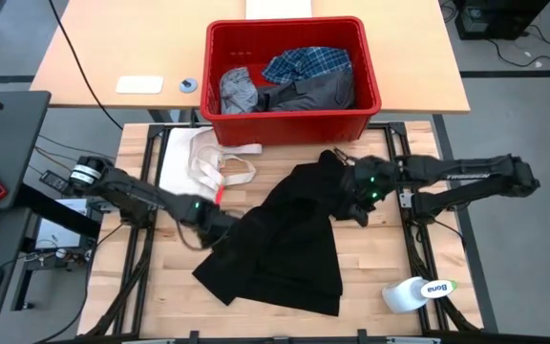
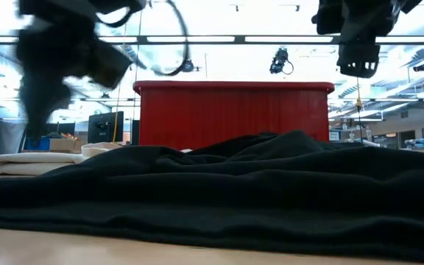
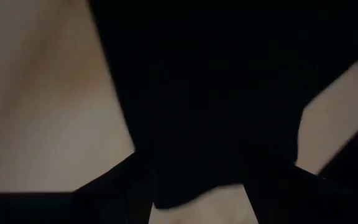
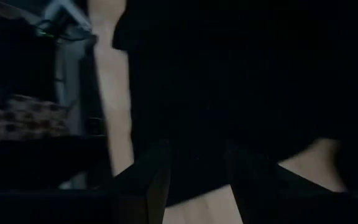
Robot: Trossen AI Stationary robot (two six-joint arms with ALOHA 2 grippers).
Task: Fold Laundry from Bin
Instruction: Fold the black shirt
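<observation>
A large black garment lies spread and rumpled on the wooden table, running from in front of the red bin toward the near edge. In the bin lie a blue-and-white plaid shirt, a light grey garment and a dark grey one. My left gripper is over the black garment's left edge, fingers apart, with a cloth corner showing between them. My right gripper is open above the garment's far right part and hangs clear of it in the low view.
A cream-white cloth with strap loops lies at the table's far left, beside the bin. A white bottle lies on its side at the near right corner. Bare wood shows on the garment's right and near left.
</observation>
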